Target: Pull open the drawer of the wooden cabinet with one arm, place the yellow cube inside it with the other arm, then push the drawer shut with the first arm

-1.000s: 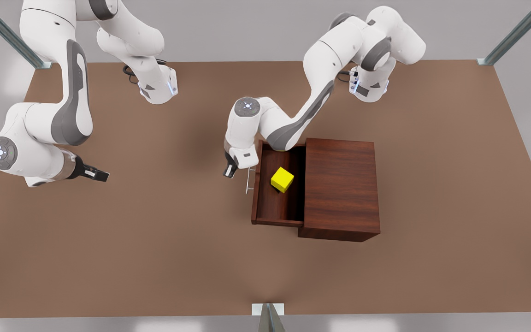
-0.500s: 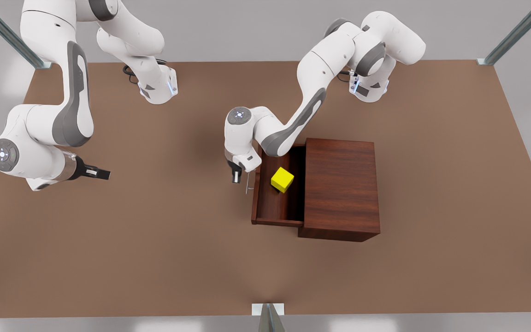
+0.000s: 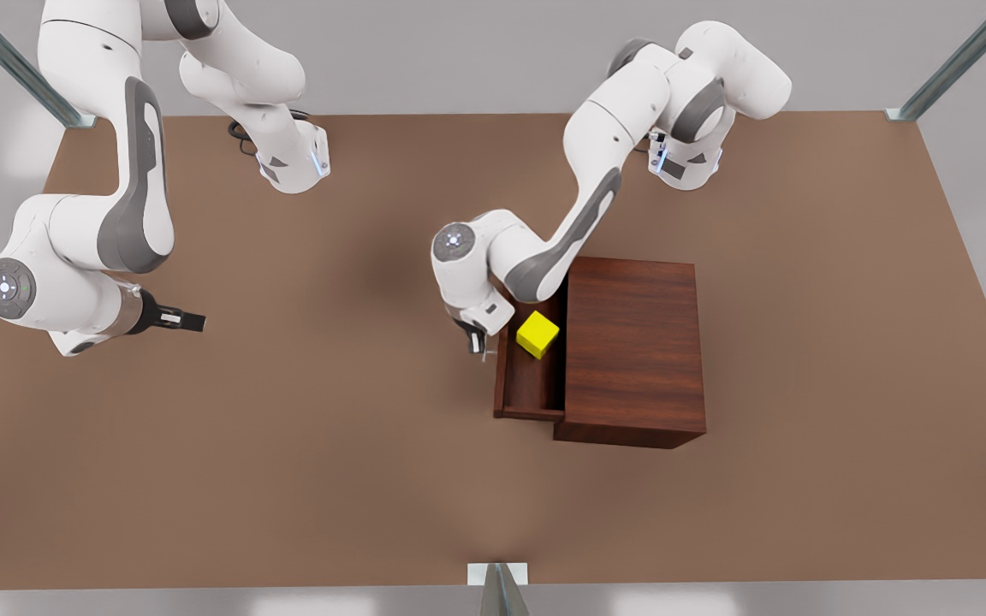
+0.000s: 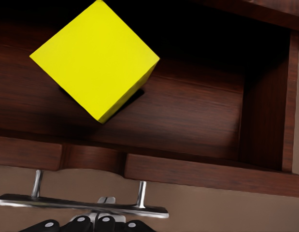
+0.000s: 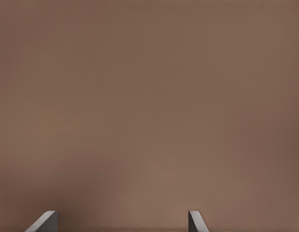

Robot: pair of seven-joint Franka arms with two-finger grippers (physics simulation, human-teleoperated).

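The wooden cabinet (image 3: 634,342) stands on the table at the front view's right of centre. Its drawer (image 3: 530,389) is partly open, sticking out toward the front view's left. The yellow cube (image 3: 537,334) lies inside the drawer (image 4: 188,171), and the cube (image 4: 93,58) is tilted on the drawer floor. My left gripper (image 3: 476,345) is shut and presses against the silver handle (image 4: 81,204) from outside, with its fingers (image 4: 91,224) bunched together behind the bar. My right gripper (image 3: 193,322) waits open at the front view's far left, its fingertips (image 5: 45,220) apart over bare table.
The brown table (image 3: 288,445) spreads around the cabinet. Both arm bases (image 3: 292,162) stand at the far edge. Metal frame posts (image 3: 955,60) rise at the corners, and a bracket (image 3: 497,575) sits at the near edge.
My left gripper came up against the handle and moved toward the front view's right. The drawer slid partway into the cabinet with the cube in it. The right arm barely moved.
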